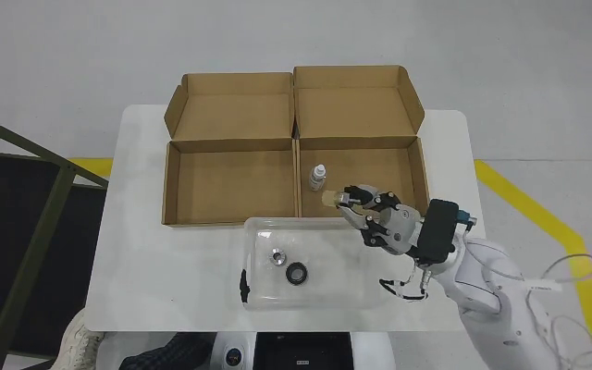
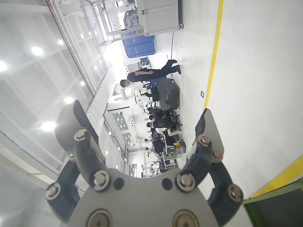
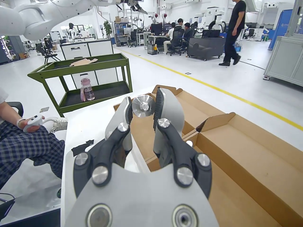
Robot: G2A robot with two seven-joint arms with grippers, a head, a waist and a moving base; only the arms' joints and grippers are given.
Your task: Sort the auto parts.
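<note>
**Table** (image 1: 166, 268): white, carries every item below. Positions are given from the clear bin.

**Cardboard boxes**, two: lids open and folded back, set side by side and touching, just beyond the bin's far edge. The left box (image 1: 231, 190) lies past the bin's far left part and has a bare floor. The right box (image 1: 370, 166) lies past the bin's far right part.

**Clear bin** (image 1: 342, 277): transparent, rectangular, on the near half of the table.

**Right gripper** (image 1: 344, 197): above the bin's far right corner, at the near wall of the right box. It is clamped on the silver disc.

**Left gripper** (image 2: 142, 109): raised in the air, well apart from the bin. Its fingers are spread wide with nothing between them.

**Silver disc** (image 3: 143, 106): round metal part with a raised centre. It is held by its rim between both pads of the right gripper, off the bin floor, with its flat face towards the wrist.

**Small white bottle** (image 1: 318, 174): inside the right box, near the wall it shares with the left box, just past the bin's far edge.

**Silver round part** (image 1: 277, 257): on the bin floor, in the left half.

**Black ring** (image 1: 296, 273): on the bin floor, just beside the silver round part, on the side nearer the robot.

**Black strip** (image 1: 243, 285): at the bin's left wall, towards the near corner. I cannot tell what it is.
</note>
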